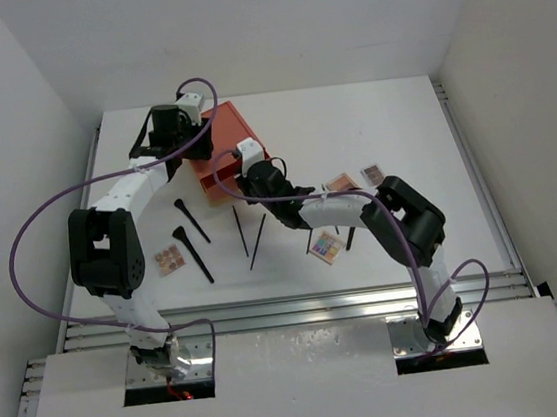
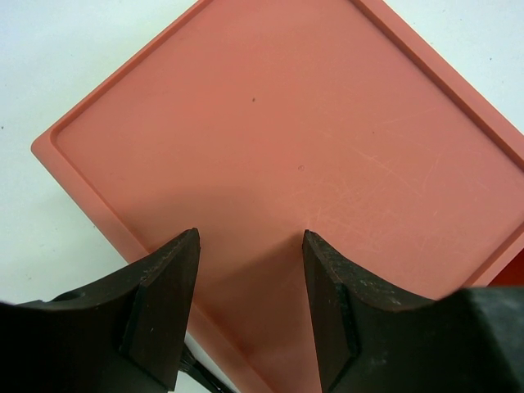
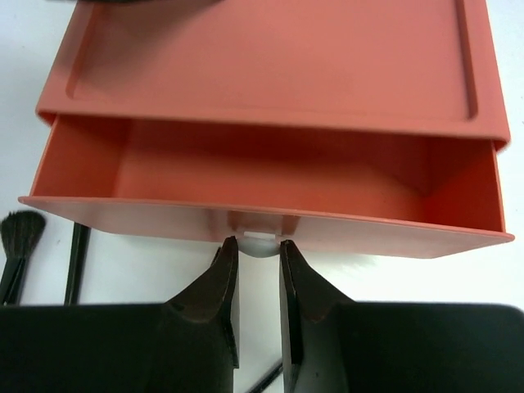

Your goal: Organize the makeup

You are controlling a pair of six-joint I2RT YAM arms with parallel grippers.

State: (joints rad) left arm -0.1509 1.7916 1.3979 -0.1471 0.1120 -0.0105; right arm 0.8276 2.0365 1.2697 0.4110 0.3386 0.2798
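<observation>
Lighting: bright, even, diffuse — white counter [image 1: 370,128] near washed out. Shadows: soft, faint, just below the drawer box [image 3: 270,65]. Focus: box sharp; right end effector fingers [image 3: 213,303] nearest the lens dark, slightly soft.

Orange box [image 1: 233,133] far centre; black brushes [image 1: 190,221], palettes [image 1: 327,247] scattered nearer on white table [image 1: 400,124].

The top camera looks down from behind over the whole desk [image 1: 380,126]; both wrist cameras face the drawer box [image 1: 235,133] closely, shared by all 3 views.

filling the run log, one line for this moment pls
right gripper: pinching drawer knob | drawer: part open | left gripper: open over box top
</observation>
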